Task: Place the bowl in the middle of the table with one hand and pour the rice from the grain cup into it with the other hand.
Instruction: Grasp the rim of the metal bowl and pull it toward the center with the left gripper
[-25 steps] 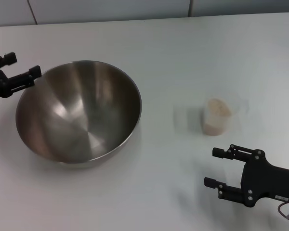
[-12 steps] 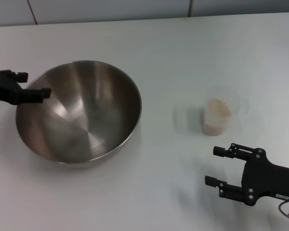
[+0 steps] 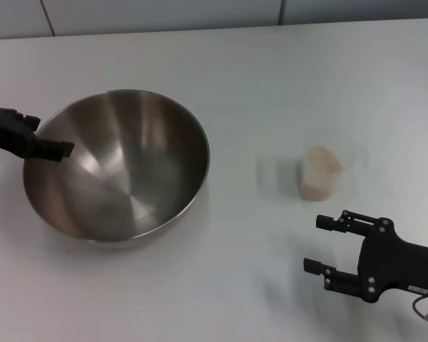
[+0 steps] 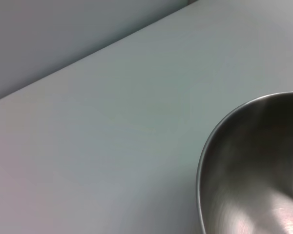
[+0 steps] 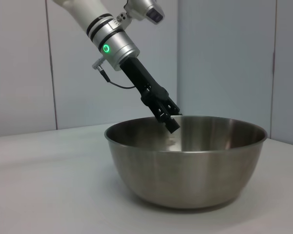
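On the left of the desk, your left gripper is straddling the bowl rim, fingers wide, grip uncertain. Thin slippery steel: pinch the rim. Right gripper is hovering, fingers wide.

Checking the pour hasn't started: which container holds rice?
The small clear cup, with pale rice inside; the big steel bowl is empty.

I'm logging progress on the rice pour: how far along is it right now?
Early. Nothing is finished: the bowl sits on the table's left side, empty. In hand: the left claw is at the bowl's left rim, one finger over the edge. Left: moving the bowl to the middle, then pouring; the grain cup stands full of rice, untouched, the right claw open beside it.
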### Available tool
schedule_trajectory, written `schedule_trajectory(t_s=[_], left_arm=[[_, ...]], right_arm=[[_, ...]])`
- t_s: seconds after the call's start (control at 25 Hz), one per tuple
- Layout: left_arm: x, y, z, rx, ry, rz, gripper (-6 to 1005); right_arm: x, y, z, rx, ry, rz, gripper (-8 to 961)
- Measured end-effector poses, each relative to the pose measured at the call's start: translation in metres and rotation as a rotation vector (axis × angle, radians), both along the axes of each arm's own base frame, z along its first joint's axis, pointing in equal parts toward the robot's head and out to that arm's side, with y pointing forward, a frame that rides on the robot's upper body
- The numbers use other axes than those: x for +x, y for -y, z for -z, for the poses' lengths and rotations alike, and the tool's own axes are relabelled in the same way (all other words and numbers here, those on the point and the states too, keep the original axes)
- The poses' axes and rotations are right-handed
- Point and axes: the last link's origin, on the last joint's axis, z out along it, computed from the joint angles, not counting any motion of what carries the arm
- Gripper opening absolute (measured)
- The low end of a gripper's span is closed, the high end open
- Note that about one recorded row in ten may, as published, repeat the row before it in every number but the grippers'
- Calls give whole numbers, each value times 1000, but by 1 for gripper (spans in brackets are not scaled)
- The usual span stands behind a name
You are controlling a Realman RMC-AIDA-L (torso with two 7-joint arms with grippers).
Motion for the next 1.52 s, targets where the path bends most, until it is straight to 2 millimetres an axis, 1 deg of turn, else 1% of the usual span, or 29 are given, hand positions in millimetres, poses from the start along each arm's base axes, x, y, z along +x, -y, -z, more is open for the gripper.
schedule_trajectory(t_s=[0.08, 0.84, 1.12, 1.2, 1.28, 1.32, 1.48, 1.52], left_arm=[[1, 0, 0, -2, -3, -2, 861], [2, -3, 0, -14, -24, -5, 708], [3, -3, 1, -15, -23, -5, 479], [6, -4, 5, -33, -39, -11, 418], [6, -4, 5, -33, -39, -11, 357], [6, -5, 6, -38, -68, -19, 327], [9, -7, 7, -40, -78, -20, 134], [10, -8, 6, -35, -74, -19, 128]], right_arm=[[0, 0, 0, 1, 1, 1, 687], [0, -3, 0, 4, 8, 0, 686], [-1, -3, 1, 4, 7, -1, 687], [-1, -3, 1, 3, 6, -1, 687], [-1, -4, 1, 3, 6, -2, 687], [-1, -4, 1, 3, 6, -3, 687], [-2, -4, 1, 3, 6, -5, 687], [-2, -4, 1, 3, 6, -5, 687]])
